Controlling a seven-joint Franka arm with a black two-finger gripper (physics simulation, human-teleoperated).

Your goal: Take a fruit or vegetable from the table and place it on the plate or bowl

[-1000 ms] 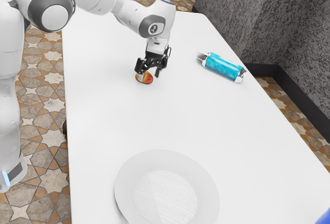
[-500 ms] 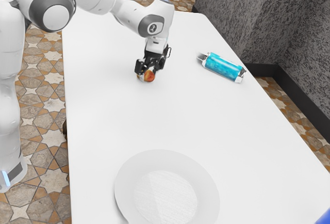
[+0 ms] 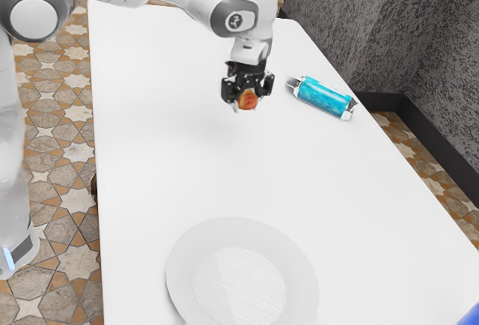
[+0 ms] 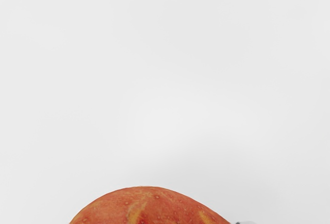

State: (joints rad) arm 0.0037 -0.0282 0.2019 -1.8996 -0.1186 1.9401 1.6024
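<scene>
And the gripper (image 3: 247, 102) is up! Its two black fingers are clamped on the red-orange fruit (image 3: 248, 99) from either side, just above the middle of the exterior view. A second ago the fingers stood apart around that fruit as it sat on the white table (image 3: 150, 153); half a second ago they had closed on it, still down at the same spot. Now the hand has risen and swung toward the exterior view's right, and the fruit rides with it, off the tabletop. The arm's big shoulder joint has shifted too, further into the upper left corner of the frame.

From the wrist camera, the fruit (image 4: 149, 206) bulges in at the lower edge, orange skin streaked with yellow, with plain white table (image 4: 165, 69) beyond it.

The teal tube (image 3: 323, 96) lies where it lay before, on the table at the exterior view's right, near the gripper but apart from it. The white plate (image 3: 187, 246) sits unchanged at the lower centre of the frame, well apart from the held fruit.
</scene>
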